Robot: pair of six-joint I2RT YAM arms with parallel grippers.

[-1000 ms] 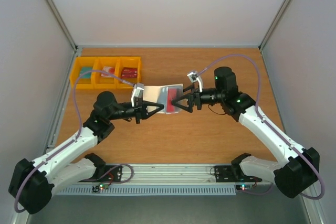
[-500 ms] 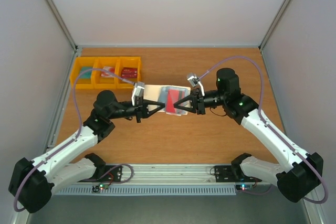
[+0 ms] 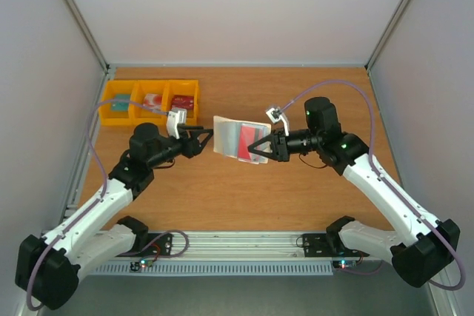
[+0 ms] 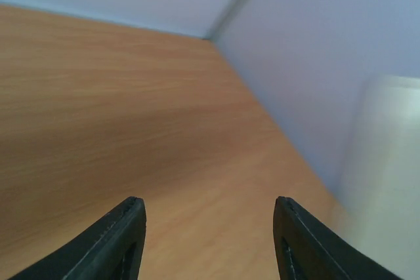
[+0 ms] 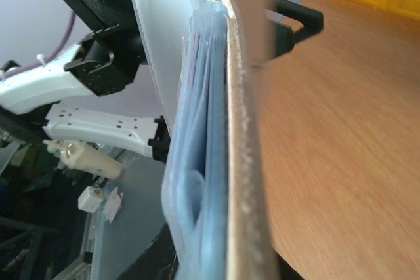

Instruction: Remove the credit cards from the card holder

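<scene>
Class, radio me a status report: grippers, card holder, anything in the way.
Left gripper open, empty. Right gripper shut on card holder, unfolded. Red card inside it. Yellow bins apart, not in the way.

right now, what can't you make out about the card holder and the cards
Card count: in the top view the card holder is too small and the pale layers around the red card blur together. The right wrist view sees it edge-on, and its layers hide the pockets.
Right claw tips: right wrist view, behind the holder.
Pale shape: left wrist view, blurred and cut off at the right edge.
</scene>
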